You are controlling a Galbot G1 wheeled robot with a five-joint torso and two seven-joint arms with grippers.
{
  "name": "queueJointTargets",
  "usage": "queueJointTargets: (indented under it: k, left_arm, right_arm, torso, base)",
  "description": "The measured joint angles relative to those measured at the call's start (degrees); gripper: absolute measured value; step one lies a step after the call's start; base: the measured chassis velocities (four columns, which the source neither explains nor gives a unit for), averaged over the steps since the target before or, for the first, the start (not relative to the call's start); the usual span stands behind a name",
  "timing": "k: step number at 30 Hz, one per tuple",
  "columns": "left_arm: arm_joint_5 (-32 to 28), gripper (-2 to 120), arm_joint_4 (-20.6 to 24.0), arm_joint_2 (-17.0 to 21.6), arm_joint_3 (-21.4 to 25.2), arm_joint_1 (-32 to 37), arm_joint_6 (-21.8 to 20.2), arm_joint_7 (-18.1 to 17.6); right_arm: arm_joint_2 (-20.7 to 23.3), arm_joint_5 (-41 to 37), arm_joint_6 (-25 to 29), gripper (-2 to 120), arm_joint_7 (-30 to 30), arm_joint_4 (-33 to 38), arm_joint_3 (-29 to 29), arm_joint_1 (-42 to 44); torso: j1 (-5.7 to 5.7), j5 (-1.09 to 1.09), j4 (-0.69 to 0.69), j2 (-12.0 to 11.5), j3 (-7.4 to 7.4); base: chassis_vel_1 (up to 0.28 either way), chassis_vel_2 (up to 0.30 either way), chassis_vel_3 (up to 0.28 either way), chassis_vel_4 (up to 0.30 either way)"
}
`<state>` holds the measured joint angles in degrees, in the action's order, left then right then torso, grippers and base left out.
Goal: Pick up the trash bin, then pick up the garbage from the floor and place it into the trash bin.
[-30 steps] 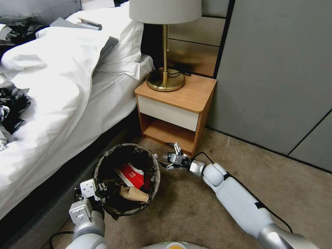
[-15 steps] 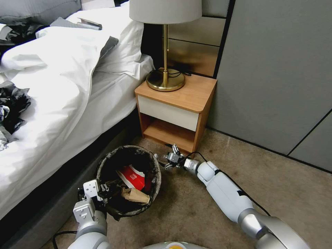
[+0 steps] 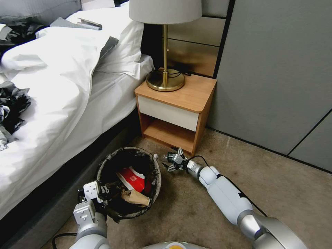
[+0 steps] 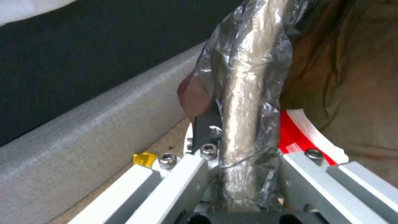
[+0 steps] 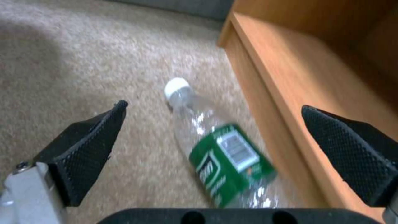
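— Clear plastic with a green label: is that the bottle (image 5: 215,146) you are after?

— Yes. It lies on its side on the carpet (image 3: 193,211), white cap away from my wrist, just beside the foot of the nightstand (image 3: 174,112). My right gripper (image 3: 170,161) is low in front of the nightstand's open shelf, its two black pads (image 5: 89,152) spread wide, one on either side of the bottle and apart from it.

— And the trash bin (image 3: 128,182)?

— Near the nightstand too, towards the bed (image 3: 62,90), just beside the bed's grey base. My left gripper (image 3: 97,193) is pinched onto its rim on the side farthest from the nightstand; in the left wrist view the crinkled liner (image 4: 244,93) over the rim runs straight between my fingers (image 4: 205,124). I cannot tell whether the bin stands on the carpet or hangs clear of it.

— Anything in it?

— A red-and-white wrapper (image 3: 131,178) and a scrap of brown paper (image 3: 135,197), lying against the dark liner.

— And on the nightstand?

— A brass lamp (image 3: 165,77), its round base on the wooden top.
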<state>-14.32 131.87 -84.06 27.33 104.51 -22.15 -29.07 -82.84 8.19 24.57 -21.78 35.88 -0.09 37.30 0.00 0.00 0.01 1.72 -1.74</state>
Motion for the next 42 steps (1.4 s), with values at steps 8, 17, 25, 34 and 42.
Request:
queueJointTargets:
  k: [8, 17, 25, 34, 42]
  left_arm:
    - [0.6, 0, 0.6, -0.2, 0.0, 0.9, 0.3, 0.0]
    - [0.8, 0, 0.9, -0.2, 0.0, 1.2, 0.4, 0.1]
    - [0.8, 0, 1.1, -0.1, 0.1, 1.6, 0.4, 0.1]
    - [0.8, 0, 1.2, 0.0, 0.1, 1.6, 0.4, 0.2]
    - [0.8, 0, 0.7, 0.2, -0.2, 1.1, 0.4, 0.2]
  right_arm:
    - [0.5, -5.9, -3.3, 100, -0.3, -2.0, -0.2, 0.2]
    - [0.9, -9.4, -7.7, 100, -0.6, -2.4, -0.8, -0.1]
    - [0.7, -10.6, -10.3, 100, -0.6, -3.2, -1.0, -0.8]
    - [1.4, -8.7, -11.4, 100, 1.6, -0.5, -1.1, -1.0]
    - [3.1, -0.7, -13.7, 100, 3.9, 6.2, -2.4, -0.9]
  torso:
    - [0.00, 0.00, 0.00, 0.0, 0.00]
    - [0.00, 0.00, 0.00, 0.0, 0.00]
    - [0.00, 0.00, 0.00, 0.0, 0.00]
    - [0.00, 0.00, 0.00, 0.0, 0.00]
    - [0.00, 0.00, 0.00, 0.0, 0.00]
  base:
    - [0.000, 0.000, 0.000, 0.000]
    - [0.000, 0.000, 0.000, 0.000]
    - [0.000, 0.000, 0.000, 0.000]
    - [0.000, 0.000, 0.000, 0.000]
    - [0.000, 0.000, 0.000, 0.000]
